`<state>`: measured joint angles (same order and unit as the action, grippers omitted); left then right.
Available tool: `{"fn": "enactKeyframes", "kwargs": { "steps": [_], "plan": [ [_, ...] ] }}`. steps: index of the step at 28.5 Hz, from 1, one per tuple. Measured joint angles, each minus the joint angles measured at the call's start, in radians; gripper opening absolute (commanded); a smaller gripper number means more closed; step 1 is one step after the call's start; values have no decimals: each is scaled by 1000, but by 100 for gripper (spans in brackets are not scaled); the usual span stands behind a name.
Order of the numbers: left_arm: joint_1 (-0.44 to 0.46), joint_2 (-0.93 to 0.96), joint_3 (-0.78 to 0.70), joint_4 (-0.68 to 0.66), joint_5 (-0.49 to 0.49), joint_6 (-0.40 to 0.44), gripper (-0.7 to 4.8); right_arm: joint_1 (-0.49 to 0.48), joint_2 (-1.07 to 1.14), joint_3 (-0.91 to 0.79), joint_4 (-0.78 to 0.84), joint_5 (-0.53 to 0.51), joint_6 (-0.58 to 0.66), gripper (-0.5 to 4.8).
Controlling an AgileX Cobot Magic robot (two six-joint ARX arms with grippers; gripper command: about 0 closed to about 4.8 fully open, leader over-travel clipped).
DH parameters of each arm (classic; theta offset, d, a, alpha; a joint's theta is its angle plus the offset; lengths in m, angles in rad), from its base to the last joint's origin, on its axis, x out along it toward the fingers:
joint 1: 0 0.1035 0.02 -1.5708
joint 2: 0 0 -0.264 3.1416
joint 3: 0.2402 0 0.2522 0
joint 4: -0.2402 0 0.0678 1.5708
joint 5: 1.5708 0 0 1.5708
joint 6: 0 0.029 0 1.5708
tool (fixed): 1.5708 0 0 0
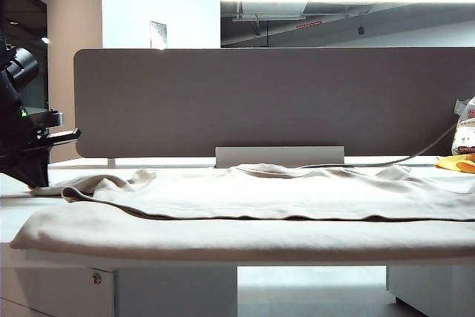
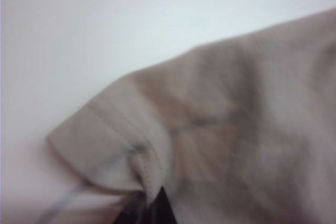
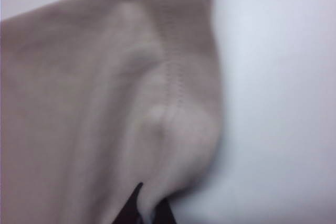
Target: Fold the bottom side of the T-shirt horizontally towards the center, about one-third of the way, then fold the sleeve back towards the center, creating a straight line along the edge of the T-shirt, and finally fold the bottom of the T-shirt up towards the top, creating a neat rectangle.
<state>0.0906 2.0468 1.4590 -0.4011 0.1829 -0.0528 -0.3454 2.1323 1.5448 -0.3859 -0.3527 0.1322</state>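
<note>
Looking across the table, left to right:
Left arm: a black arm (image 1: 22, 120) stood at the far left edge of the exterior view, reaching down to the table (image 1: 22, 209) beside the end of the cloth.
Left gripper: the left gripper (image 2: 149, 208) had its dark fingertips (image 2: 165, 211) drawn together on a stitched, hemmed corner of the T-shirt (image 2: 236, 129); the fabric puckered where it ran in between them, and white tabletop showed beyond the corner.
T-shirt: the beige T-shirt (image 1: 260, 198) lay spread flat across nearly the whole width of the white table, with one layer already folded over the body so that a long fold line ran across it and the near edge hung slightly over the table's front.
Panel: a grey divider panel (image 1: 267, 102) stood upright behind the table.
Bag: a yellow-and-white bag (image 1: 464, 146) sat at the far right, behind the shirt.
Right gripper: the right gripper (image 3: 147, 208) was out of the exterior view; in its own wrist view its two dark fingertips (image 3: 131, 211) were pinched shut on a stitched edge of the T-shirt (image 3: 105, 103), the cloth bunched into a small ridge just above them, with bare table alongside.
</note>
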Motion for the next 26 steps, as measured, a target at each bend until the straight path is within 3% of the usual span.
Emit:
{"fn": "enactKeyframes", "kwargs": {
  "steps": [17, 26],
  "plan": [
    [-189, -14, 216, -69, 52, 39, -6, 100, -32, 118, -94, -56, 0, -1],
    [-309, -13, 237, -86, 82, 57, -6, 203, -52, 117, -114, -69, 0, -1]
  ]
}}
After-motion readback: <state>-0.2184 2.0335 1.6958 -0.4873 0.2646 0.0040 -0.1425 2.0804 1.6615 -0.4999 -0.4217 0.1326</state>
